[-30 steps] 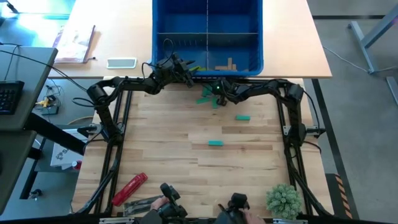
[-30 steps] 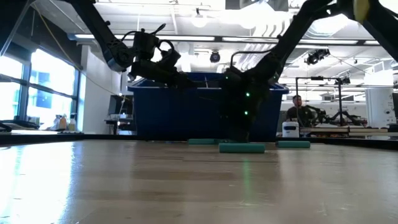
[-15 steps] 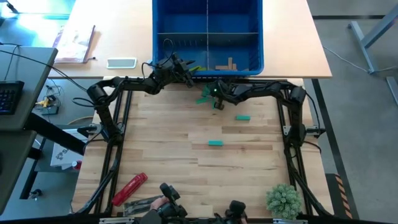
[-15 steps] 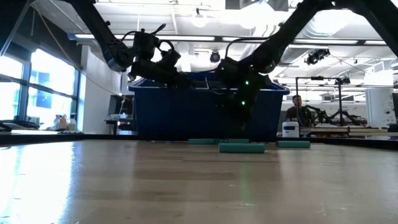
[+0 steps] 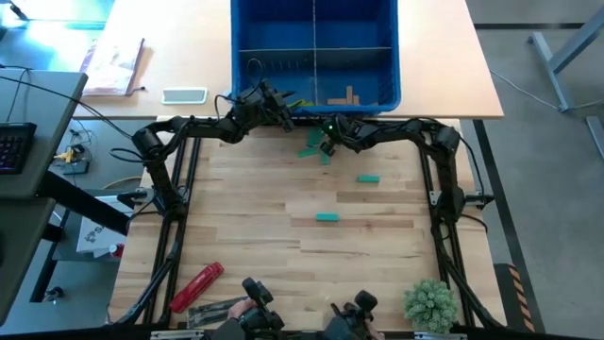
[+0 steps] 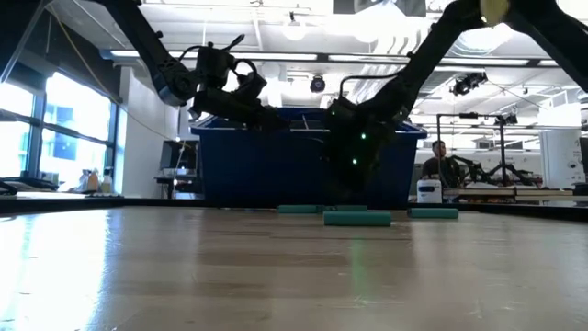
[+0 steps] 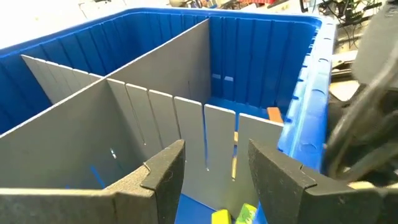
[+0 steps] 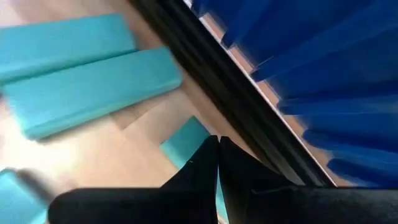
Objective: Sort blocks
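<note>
Right arm has shifted since the earlier frames: it dipped toward the teal cluster, and now my right gripper (image 5: 327, 144) sits a bit back toward 12 o'clock, close to the blue bin (image 5: 247, 59). Left arm hasn't budged.

My left gripper (image 5: 286, 106) hangs over the bin's near rim at approx 12 o'clock on the table, fingers spread w/ nothing between them. I judge it's parked there after a drop, since lime blocks (image 7: 236, 215) lie right below it in the near compartment. Right fingers are pressed fully together; right wrist view shows no block pinched, just the closed tips over a teal block. So that grab looks like a miss, or it's only nudging.

Teal blocks (image 5: 312, 146) are bunched just under the right gripper, near the bin's front wall. Two more teal ones lie apart: one (image 5: 368, 178) toward 3 o'clock of the cluster, one (image 5: 327, 217) near table centre. Tan blocks (image 5: 343, 97) already sit in the bin's right near compartment.

Views differ: high view gives layout but hides finger state. Wrist views settle that, and the left one shows the bin's grey dividers (image 7: 155, 106) and the lime pieces. Low view shows only teal bars flat on the table (image 6: 294, 276) in front of the bin.
</note>
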